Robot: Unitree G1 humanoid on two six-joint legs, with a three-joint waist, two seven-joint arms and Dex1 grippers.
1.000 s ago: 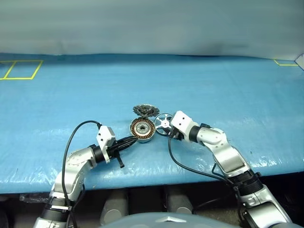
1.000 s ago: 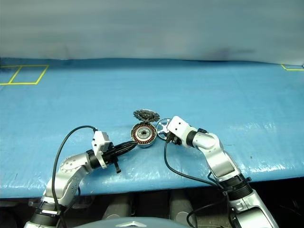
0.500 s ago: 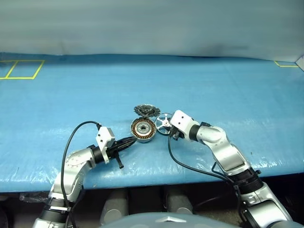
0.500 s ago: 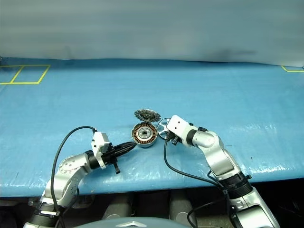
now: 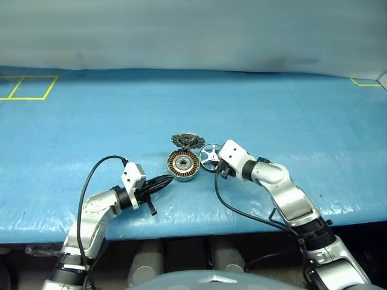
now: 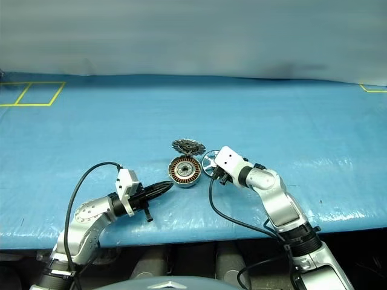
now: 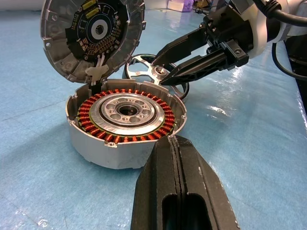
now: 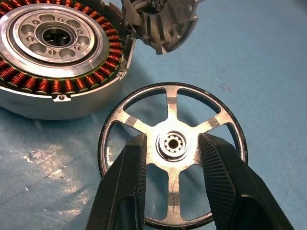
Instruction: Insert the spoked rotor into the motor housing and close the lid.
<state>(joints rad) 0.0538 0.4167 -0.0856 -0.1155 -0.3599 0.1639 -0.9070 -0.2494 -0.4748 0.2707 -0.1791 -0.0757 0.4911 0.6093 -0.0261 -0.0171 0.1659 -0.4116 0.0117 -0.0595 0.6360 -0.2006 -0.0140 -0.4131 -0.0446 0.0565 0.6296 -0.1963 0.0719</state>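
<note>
The motor housing (image 7: 127, 115), a silver cup with copper windings, sits on the blue table cover at mid-table (image 5: 182, 164). Its lid (image 7: 93, 33) stands open on the far edge, circuit side facing me. The spoked rotor (image 8: 172, 143) lies just to the right of the housing (image 5: 204, 150). My right gripper (image 8: 172, 136) reaches down over the rotor and is shut on its centre hub, one finger on each side. My left gripper (image 5: 171, 177) is shut and empty, its tip pointing at the housing's near left side, a short way off.
Yellow tape squares (image 5: 27, 87) mark the far left of the blue cover and a yellow corner (image 5: 363, 81) the far right. The table's front edge (image 5: 193, 226) runs just below both arms. Black cables loop from each wrist.
The right wrist has tipped down a little over the rotor and its fingers have drawn in around the hub. The left arm, housing and lid have stayed put.
</note>
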